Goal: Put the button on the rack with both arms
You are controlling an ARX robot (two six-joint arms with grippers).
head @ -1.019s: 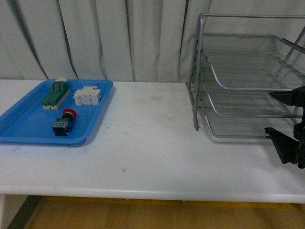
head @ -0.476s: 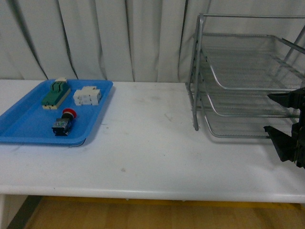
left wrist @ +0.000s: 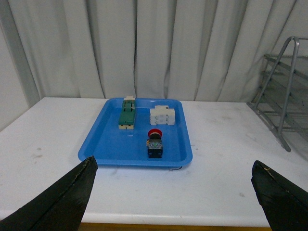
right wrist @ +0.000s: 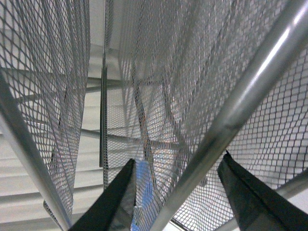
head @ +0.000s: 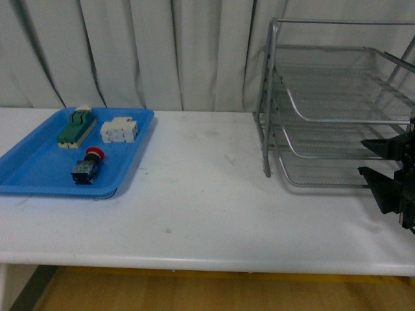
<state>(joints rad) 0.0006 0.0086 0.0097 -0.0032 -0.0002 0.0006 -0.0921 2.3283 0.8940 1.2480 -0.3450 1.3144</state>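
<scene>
At the left of the front frame, find the button [head: 87, 165] lying in the blue tray [head: 26, 172], just below the green switch [head: 76, 127] and the white block [head: 118, 131]. The left gripper [left wrist: 173, 163] shows only in its wrist view, jaws spread wide and empty. At the right edge, note the right gripper [head: 384, 165] parted at the rack [head: 324, 103], with a rack tube between its fingers [right wrist: 115, 202].

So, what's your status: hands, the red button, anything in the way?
Left gripper open, empty, short of the blue tray. Right gripper closing on a rack tube at the rack's front. Button lying in the tray, untouched. Nothing between tray and rack.
</scene>
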